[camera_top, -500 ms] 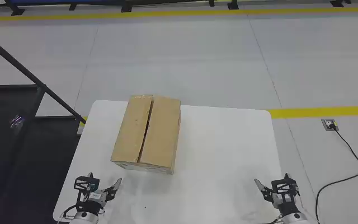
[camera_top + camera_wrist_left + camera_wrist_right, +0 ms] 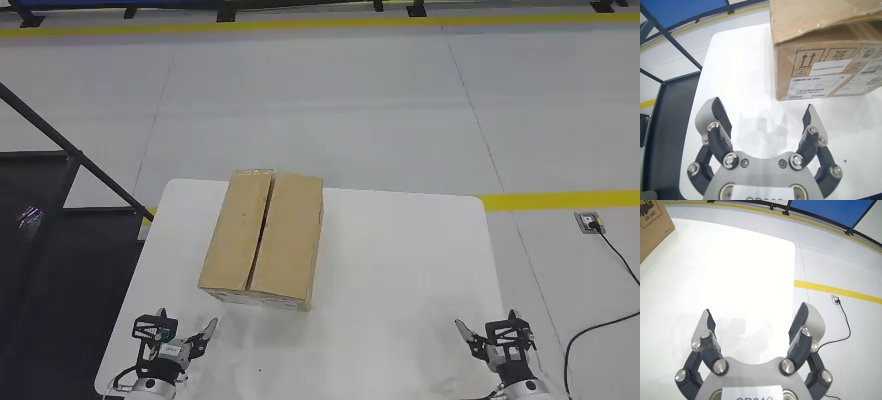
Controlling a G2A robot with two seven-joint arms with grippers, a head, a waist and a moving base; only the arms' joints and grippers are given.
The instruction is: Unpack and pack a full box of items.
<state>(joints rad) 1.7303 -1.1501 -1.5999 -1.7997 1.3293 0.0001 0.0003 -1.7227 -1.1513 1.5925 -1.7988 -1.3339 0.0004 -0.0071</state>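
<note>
You had moved nothing: against the earlier frame, both arms and the box [image 2: 263,238] sat exactly as before. The box stood on the table [image 2: 400,270], flaps down, untouched. The left pincer [image 2: 762,106] and right pincer [image 2: 755,309] gaped wide and empty near the table's front edge, so unpacking had not begun.

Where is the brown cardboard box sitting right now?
In the top view the closed brown cardboard box stands on the white table, left of centre toward the far edge, ahead of the left hand.
</note>
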